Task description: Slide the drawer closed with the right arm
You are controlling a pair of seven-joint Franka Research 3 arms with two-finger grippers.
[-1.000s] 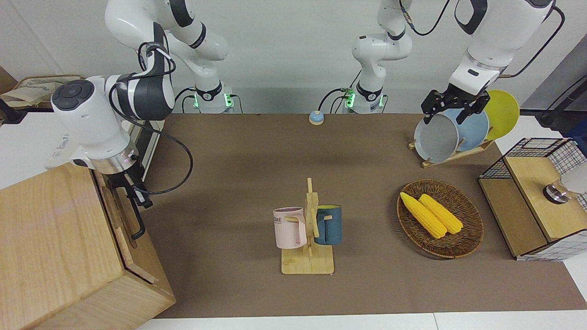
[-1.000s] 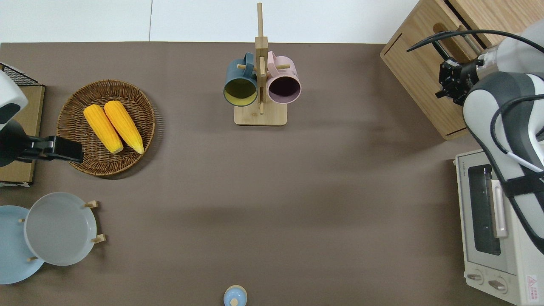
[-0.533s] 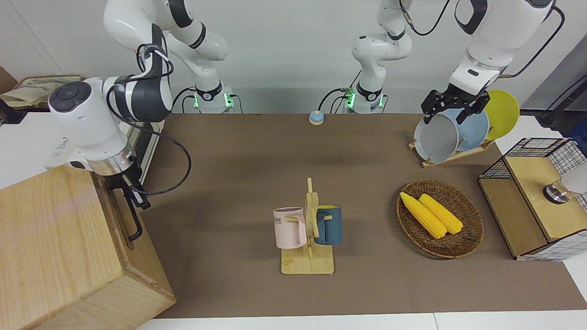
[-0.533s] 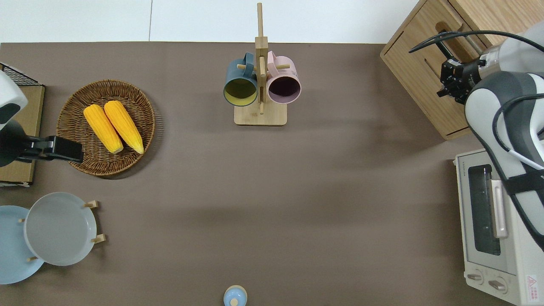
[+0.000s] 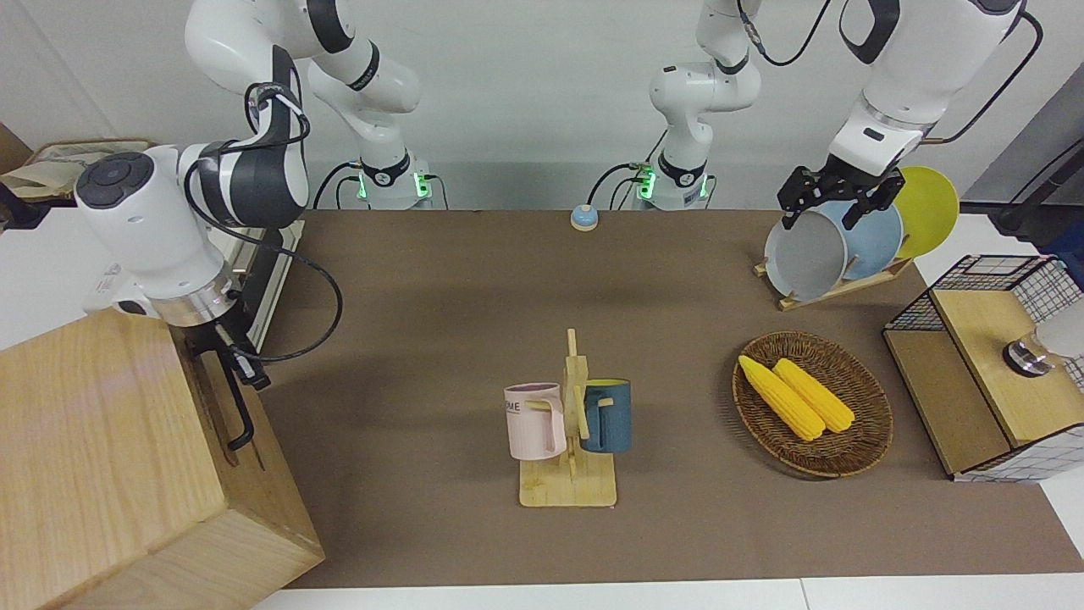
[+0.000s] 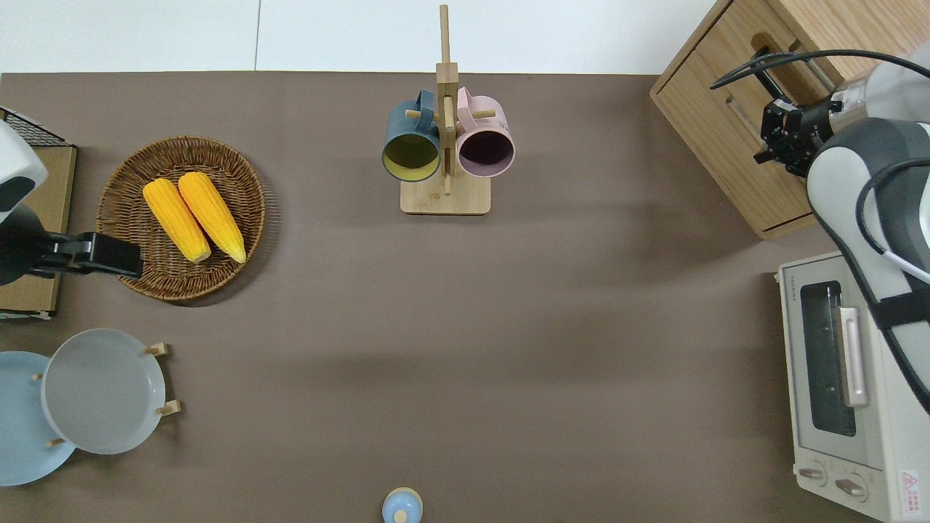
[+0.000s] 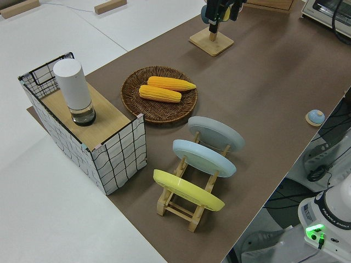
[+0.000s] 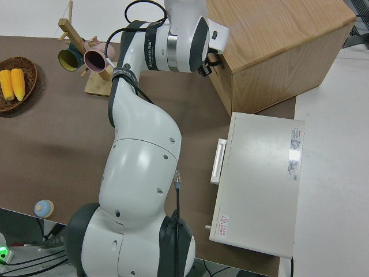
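Note:
The drawer point(image 5: 218, 405) is pushed into the large pale wooden box point(image 5: 93, 440) at the right arm's end of the table, its front about level with the box face. Its black loop handle point(image 5: 240, 417) stands out from the front. My right gripper point(image 5: 227, 356) is at the end of the handle nearer to the robots, against the drawer front. It also shows in the overhead view point(image 6: 776, 134). Its loose black cable hangs beside it. My left arm is parked, its gripper point(image 5: 826, 216) open and empty.
A white toaster oven point(image 6: 835, 378) stands next to the box, nearer to the robots. A mug rack point(image 5: 569, 424) with a pink and a blue mug stands mid-table. A wicker basket point(image 5: 864, 440) with two corn cobs, a plate rack point(image 5: 834, 241), a wire-sided shelf point(image 5: 999, 364) and a small blue bell point(image 5: 583, 219) are also here.
The drawer has slid into the box until its front sits about level. My right gripper has moved with it toward the box. The left arm has not moved.

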